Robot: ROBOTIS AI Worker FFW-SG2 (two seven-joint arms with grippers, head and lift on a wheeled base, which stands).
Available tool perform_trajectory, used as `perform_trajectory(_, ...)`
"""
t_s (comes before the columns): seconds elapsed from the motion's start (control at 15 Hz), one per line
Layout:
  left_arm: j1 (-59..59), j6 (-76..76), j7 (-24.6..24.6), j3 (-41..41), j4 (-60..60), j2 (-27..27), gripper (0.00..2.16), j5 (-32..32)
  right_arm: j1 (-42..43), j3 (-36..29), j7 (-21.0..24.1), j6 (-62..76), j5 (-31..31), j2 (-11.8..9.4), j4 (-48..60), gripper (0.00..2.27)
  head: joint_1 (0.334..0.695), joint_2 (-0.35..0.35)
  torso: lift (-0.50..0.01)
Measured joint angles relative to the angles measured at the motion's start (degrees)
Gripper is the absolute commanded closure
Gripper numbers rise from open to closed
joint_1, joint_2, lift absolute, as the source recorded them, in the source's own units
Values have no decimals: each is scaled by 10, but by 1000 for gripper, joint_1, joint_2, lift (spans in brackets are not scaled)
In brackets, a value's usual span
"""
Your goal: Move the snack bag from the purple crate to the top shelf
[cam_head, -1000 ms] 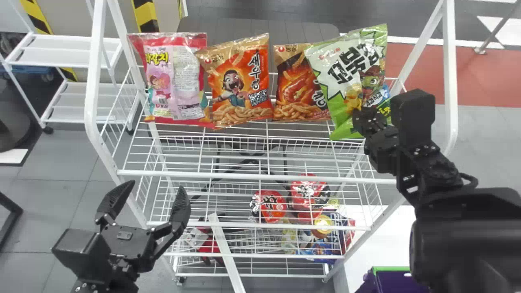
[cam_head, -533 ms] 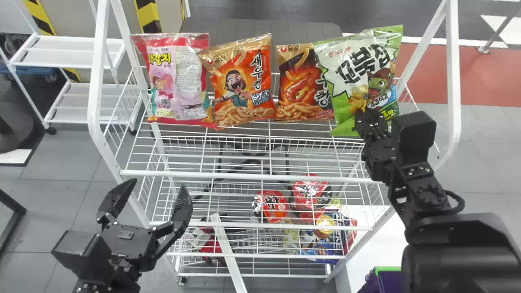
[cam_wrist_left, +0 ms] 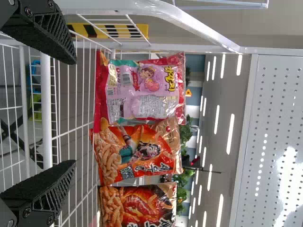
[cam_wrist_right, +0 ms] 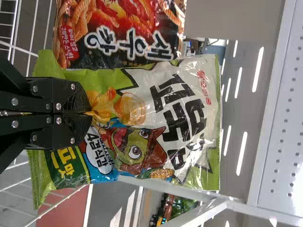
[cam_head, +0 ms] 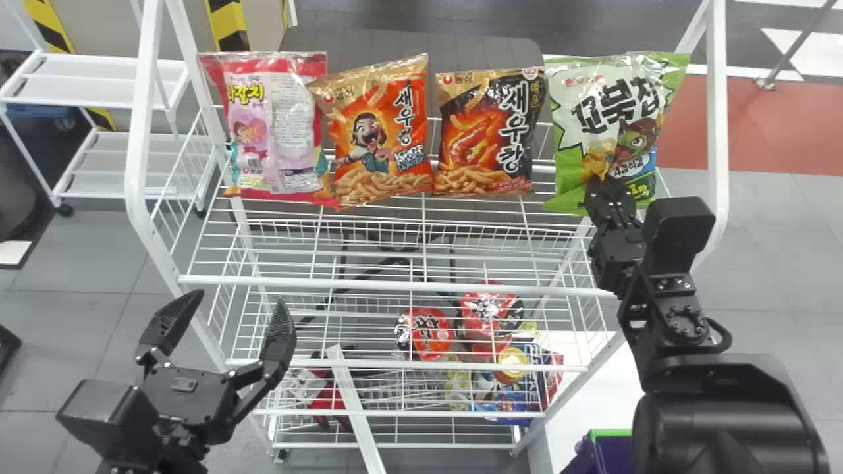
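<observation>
Head view: I have the green bag (cam_head: 579,99) upright at the right end of the row on the top shelf (cam_head: 369,283), the right gripper (cam_head: 602,184) pinching it low down, fingers nearly together. I can't tell whether its bottom edge touches the wires. My room is hemmed in: the black bag (cam_head: 481,131) stands just beside it, and the white frame (cam_head: 718,131) rises on the other side. Farther left are the orange bag (cam_head: 382,138) and the pink bag (cam_head: 273,125). Red packs (cam_head: 428,332) sit lower; the purple crate (cam_head: 612,454) is at the bottom edge. My left gripper (cam_head: 238,297) waits, fingers spread, near the rack's left front.
</observation>
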State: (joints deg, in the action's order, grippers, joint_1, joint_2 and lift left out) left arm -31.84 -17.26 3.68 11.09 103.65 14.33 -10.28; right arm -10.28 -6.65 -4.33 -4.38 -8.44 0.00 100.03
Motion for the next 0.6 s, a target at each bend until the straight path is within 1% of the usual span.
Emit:
perform_trajectory(0.27, -1, 0, 2, 0, -1, 0, 60, 1, 27, -13, 10, 18, 21, 0, -52, 1821, 695, -133, 0)
perform_trajectory(0.6, -1, -7, 4, -3, -2, 1, 60, 1, 77, -20, 14, 41, 24, 0, -119, 1818, 695, -135, 0)
